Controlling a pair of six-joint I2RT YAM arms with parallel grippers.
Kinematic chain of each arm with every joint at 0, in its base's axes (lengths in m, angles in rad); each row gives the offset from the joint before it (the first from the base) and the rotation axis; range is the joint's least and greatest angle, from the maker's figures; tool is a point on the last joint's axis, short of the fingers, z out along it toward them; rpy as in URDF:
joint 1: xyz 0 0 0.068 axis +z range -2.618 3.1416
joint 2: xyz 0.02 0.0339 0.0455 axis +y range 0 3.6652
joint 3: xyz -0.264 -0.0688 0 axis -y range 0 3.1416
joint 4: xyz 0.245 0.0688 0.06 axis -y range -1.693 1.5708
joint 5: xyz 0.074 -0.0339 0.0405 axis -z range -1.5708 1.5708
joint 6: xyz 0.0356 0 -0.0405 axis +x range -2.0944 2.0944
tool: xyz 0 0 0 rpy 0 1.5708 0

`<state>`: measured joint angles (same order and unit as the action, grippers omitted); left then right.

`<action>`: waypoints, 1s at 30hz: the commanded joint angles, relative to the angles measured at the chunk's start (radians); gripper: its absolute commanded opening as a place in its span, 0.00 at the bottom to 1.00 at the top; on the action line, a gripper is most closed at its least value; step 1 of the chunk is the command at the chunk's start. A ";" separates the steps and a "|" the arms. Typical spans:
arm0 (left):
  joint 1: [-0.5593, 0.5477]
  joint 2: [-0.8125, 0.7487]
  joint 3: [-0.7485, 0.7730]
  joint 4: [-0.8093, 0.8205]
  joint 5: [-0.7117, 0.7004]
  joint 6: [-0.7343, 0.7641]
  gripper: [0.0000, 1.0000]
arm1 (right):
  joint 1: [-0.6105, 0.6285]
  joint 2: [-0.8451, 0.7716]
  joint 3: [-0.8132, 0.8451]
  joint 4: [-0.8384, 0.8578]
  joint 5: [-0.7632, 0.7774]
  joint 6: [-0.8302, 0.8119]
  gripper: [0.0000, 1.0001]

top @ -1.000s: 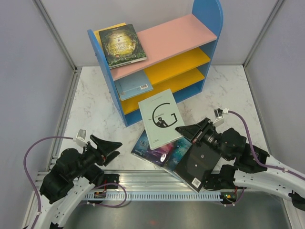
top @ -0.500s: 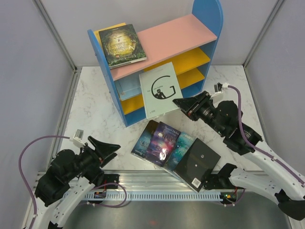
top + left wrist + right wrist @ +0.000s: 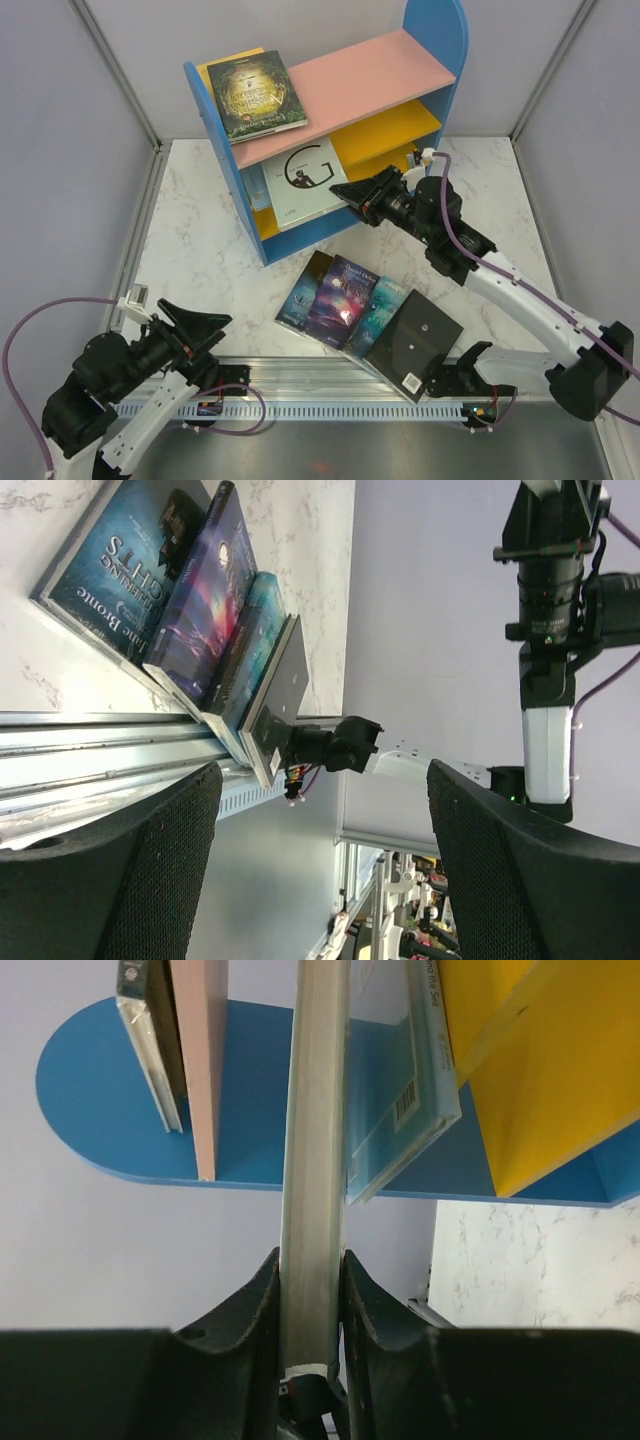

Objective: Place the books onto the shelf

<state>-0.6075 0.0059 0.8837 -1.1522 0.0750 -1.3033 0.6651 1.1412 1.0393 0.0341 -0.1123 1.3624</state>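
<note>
The left tool [image 3: 212, 330] hangs well above the table at the near edge, jaws spread wide with nothing between them, probably parked there to leave the other arm room. Just beyond it, four books lie fanned and overlapping on the marble surface [image 3: 200, 230]: the dark blue book [image 3: 303, 292], the purple book [image 3: 343, 298], the teal book [image 3: 383, 308] and the black book [image 3: 412, 345]. Each shows a free edge, which should let them be picked off one at a time. Farther on, the right tool [image 3: 352, 196] is clenched on one edge of the pale grey G book [image 3: 308, 178]. This grip holds the thin cover flat enough to slide into the upper bay of the shelf [image 3: 445, 40]. The book is tilted, its far part under the pink top board [image 3: 370, 75], just beside a pale blue book [image 3: 256, 186] already lying in that bay. Whether the two touch is unclear. At the back, the dark green book [image 3: 255, 95] lies on the top board over the yellow book [image 3: 215, 68].
</note>
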 commanded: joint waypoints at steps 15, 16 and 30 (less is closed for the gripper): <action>-0.110 -0.064 0.245 -0.299 -0.270 -0.010 0.86 | 0.020 0.325 0.278 0.366 -0.055 0.038 0.00; -0.116 -0.066 0.253 -0.319 -0.276 -0.011 0.86 | 0.025 0.330 0.278 0.365 -0.050 0.034 0.00; -0.129 -0.066 0.239 -0.348 -0.294 -0.027 0.86 | 0.057 0.327 0.338 -0.020 -0.033 -0.117 0.66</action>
<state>-0.7292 0.0059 1.1336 -1.3388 -0.1810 -1.3033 0.7128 1.5188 1.3087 0.0788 -0.1337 1.3003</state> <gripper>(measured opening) 0.857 0.653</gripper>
